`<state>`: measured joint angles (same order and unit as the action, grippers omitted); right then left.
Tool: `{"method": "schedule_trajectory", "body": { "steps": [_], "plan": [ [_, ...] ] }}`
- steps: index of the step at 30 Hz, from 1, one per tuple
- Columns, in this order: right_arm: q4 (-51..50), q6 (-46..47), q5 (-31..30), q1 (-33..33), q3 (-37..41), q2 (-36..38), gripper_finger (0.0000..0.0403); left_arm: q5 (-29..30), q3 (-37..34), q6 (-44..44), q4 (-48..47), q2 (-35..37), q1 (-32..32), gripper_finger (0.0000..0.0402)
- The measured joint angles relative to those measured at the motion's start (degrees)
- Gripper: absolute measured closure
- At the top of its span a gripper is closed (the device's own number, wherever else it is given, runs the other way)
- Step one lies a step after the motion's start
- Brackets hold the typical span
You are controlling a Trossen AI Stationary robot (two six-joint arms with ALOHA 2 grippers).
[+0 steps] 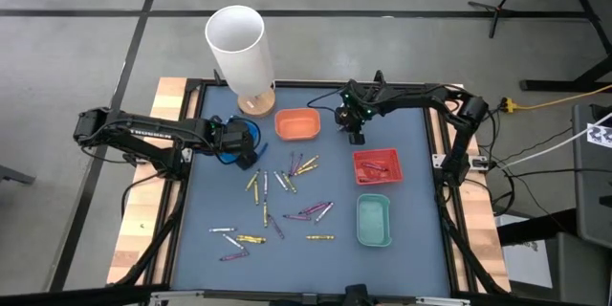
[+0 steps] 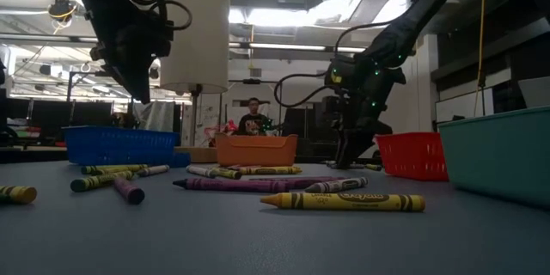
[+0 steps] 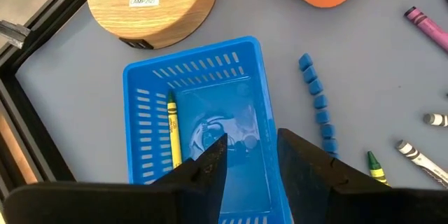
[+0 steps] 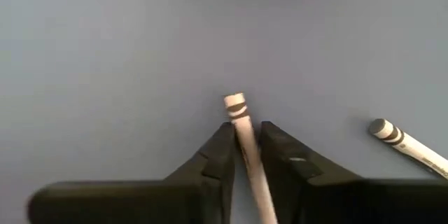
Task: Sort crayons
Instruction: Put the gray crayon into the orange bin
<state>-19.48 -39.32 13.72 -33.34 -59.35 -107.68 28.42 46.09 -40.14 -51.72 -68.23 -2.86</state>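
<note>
We read the right gripper (image 4: 246,155) as mid-pick: low on the table between the orange tray (image 1: 296,123) and red tray (image 1: 378,165), fingers closed on a pale crayon (image 4: 243,126) for lifting. The left gripper (image 3: 250,159) hangs over the blue tray (image 3: 199,87) at 9 o'clock, fingers apart, empty; one yellow crayon (image 3: 172,133) lies inside. The remaining crayons (image 1: 287,201) sit scattered mid-table toward 6 o'clock: thin yellow, purple and whitish sticks with paper wrappers.
</note>
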Motion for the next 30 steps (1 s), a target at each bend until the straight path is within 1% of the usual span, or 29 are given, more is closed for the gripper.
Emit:
{"method": "schedule_trajectory", "body": {
  "steps": [4,7,11,14,17,24,30],
  "plan": [
    [0.15,-0.01,0.04,0.00,0.02,-0.04,0.0372,0.00,0.00,0.00,0.02,0.00,0.00,0.0292],
    [0.15,-0.01,0.04,0.00,0.04,-0.07,0.0385,0.00,0.00,0.00,0.00,0.00,-0.01,0.0292],
    [-0.13,-0.03,0.04,0.00,-0.15,-0.10,0.0387,0.01,0.00,0.00,0.00,0.00,0.01,0.0292],
    [-2.69,-0.03,0.02,-0.02,-1.98,-0.18,0.0380,0.00,0.00,0.00,0.00,0.00,-0.02,0.0292],
    [-7.17,-0.03,-0.32,0.00,-5.16,-0.57,0.0380,0.00,0.00,0.00,0.00,0.00,0.01,0.0292],
    [-18.78,-0.10,-3.55,-0.04,-14.85,-0.57,0.0386,0.00,0.00,0.00,0.00,0.00,-0.02,0.0292],
    [-22.66,-0.05,-4.52,-0.03,-22.12,-0.44,0.0382,0.00,0.00,0.00,0.03,0.00,0.01,0.0292]
  ]
}}
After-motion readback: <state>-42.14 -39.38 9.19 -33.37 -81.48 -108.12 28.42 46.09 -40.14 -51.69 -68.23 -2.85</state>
